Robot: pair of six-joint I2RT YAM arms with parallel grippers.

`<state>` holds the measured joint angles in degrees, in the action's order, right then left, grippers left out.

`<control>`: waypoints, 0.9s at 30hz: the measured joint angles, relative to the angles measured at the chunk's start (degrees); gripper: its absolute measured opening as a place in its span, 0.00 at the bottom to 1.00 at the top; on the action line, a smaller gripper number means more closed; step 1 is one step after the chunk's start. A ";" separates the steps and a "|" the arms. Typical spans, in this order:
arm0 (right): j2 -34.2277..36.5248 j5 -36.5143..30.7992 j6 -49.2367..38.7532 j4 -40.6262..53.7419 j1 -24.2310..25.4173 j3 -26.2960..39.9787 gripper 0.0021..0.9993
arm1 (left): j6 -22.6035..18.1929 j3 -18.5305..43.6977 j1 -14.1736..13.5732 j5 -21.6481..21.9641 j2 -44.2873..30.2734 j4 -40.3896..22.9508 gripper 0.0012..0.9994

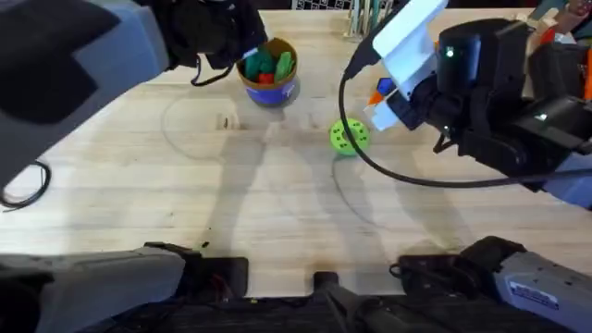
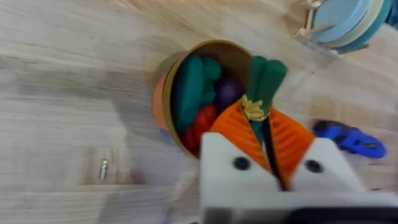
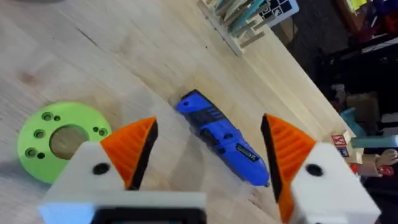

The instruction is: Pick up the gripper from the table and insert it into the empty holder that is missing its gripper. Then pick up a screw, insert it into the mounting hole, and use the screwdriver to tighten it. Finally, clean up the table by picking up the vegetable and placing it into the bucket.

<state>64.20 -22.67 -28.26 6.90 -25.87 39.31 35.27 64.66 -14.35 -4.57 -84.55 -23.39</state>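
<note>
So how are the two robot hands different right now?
The left gripper has its jaws shut on the dark-green vegetable, just over the bucket of toy food. The right gripper has its jaws spread wide and holds nothing; it hangs over the blue screwdriver lying on the table, beside a green disc. Both have orange ribbed pads on white blocks.

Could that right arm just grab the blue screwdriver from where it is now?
Probably yes. The right gripper hangs with its fingers spread wide, and the screwdriver lies on the bare wood between them. The green disc sits off to one side, clear of it.
</note>
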 joint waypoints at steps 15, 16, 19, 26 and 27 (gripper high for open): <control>-0.44 0.01 9.23 11.40 0.00 1.36 0.99 | -4.73 -0.04 0.02 -0.84 0.91 -2.11 0.99; -0.88 0.01 10.76 14.48 0.00 2.45 0.99 | -6.06 -0.04 0.02 -0.87 2.77 -3.19 0.99; -3.21 0.03 14.71 21.98 0.00 6.93 0.99 | -10.70 -0.04 0.02 -0.91 9.41 -7.51 0.99; -11.74 0.03 24.95 39.24 0.00 19.92 0.99 | -21.87 -0.04 0.02 -1.04 26.18 -26.13 0.99; -13.06 0.03 25.83 40.55 0.00 20.69 0.99 | -23.33 -0.04 0.02 -1.04 28.25 -28.88 0.99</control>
<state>51.13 -22.63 -2.43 47.45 -25.87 60.00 11.94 64.62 -14.33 -5.61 -56.29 -52.27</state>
